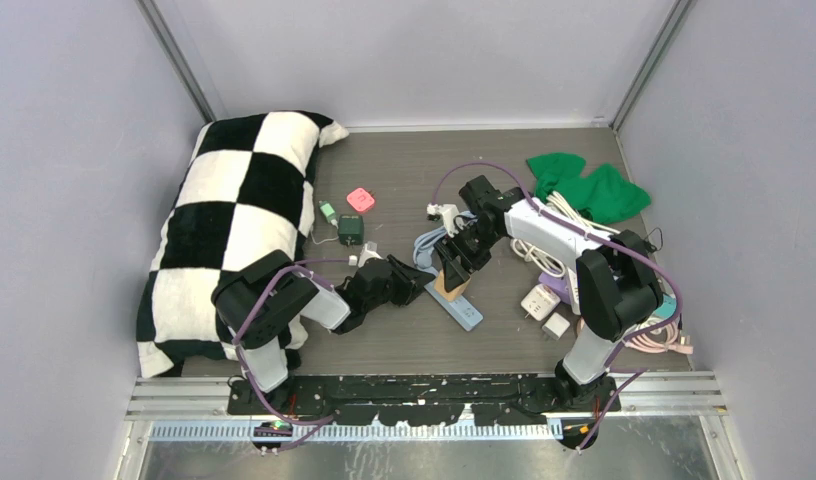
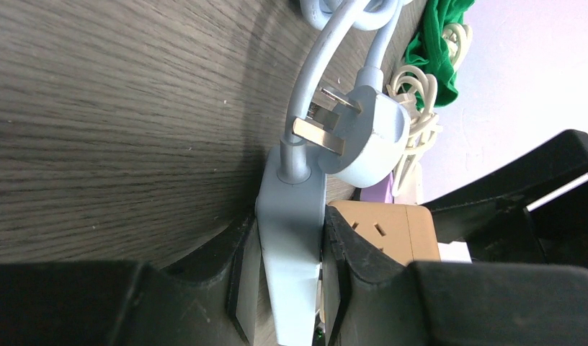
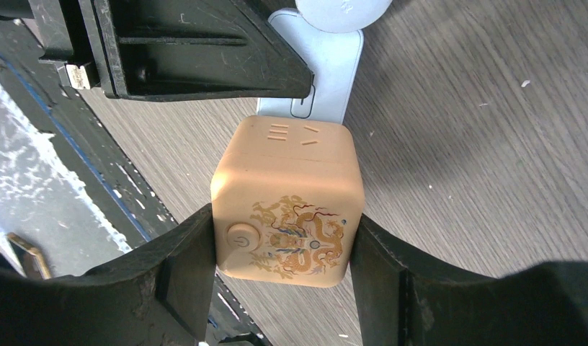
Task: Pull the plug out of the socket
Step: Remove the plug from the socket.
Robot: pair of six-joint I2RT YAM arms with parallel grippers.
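Overhead: blue power strip (image 1: 464, 312) lies mid-table, its long axis slanting far-left to near-right, with the tan cube plug (image 1: 449, 283) seated on it, pointing upward. Left wrist: left gripper (image 2: 291, 241) narrow, clamping the strip's end. Right wrist: right gripper (image 3: 284, 225) pinches the cube's sides. Best drawn straight off, strip pinned flat.

Table (image 1: 404, 165) carries pillow (image 1: 234, 220), green cloth (image 1: 592, 190), power strip (image 1: 464, 310)
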